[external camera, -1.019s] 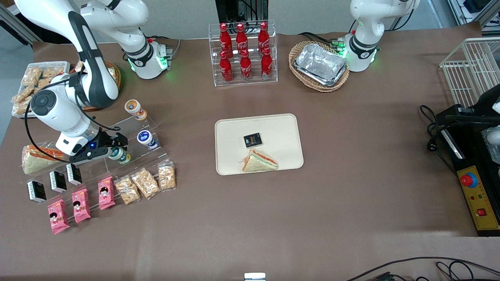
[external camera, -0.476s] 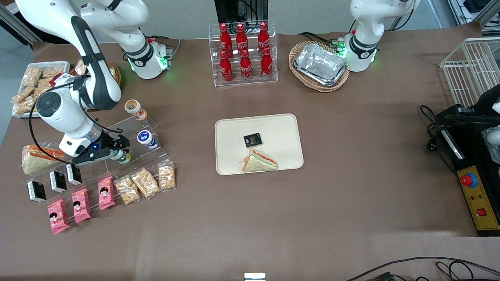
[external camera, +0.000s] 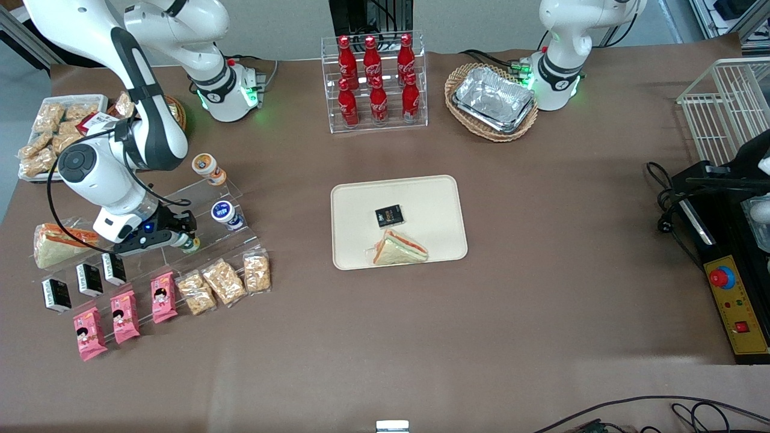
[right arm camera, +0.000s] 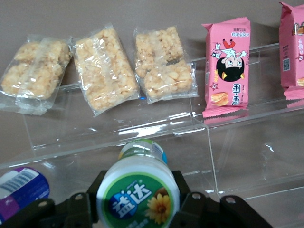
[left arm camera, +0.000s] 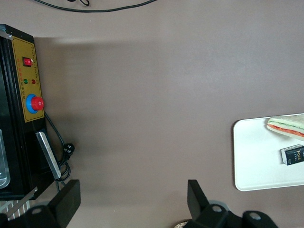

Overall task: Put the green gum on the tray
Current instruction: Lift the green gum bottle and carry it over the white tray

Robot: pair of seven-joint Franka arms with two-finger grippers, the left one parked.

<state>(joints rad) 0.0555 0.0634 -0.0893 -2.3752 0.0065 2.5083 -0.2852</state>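
1. Front view: right arm's black two-finger end effector [external camera: 178,239] sits low over the clear acrylic stepped display stand [external camera: 207,207] at the working arm's end of the brown surface [external camera: 541,300]. The small round white green gum canister with green label [external camera: 191,243] is mostly covered by it now, where a second ago more of it showed. The flat cream-coloured rectangular tray [external camera: 433,198], already carrying a wrapped triangular sandwich [external camera: 399,248] and a small black packet [external camera: 389,216], lies well apart.
2. Right wrist view: the canister's green-rimmed lid [right arm camera: 138,195] fills the gap between the black fingers [right arm camera: 187,202], which appear closed against its sides; its reflection shows in the acrylic. Puffed-rice packs [right arm camera: 105,67] and a pink snack bag [right arm camera: 226,66] lie on the steps nearby.
3. Judgement: the grasp looks just made; lifting and carrying to the tray remain.
4. Left wrist view: part of the tray shows.
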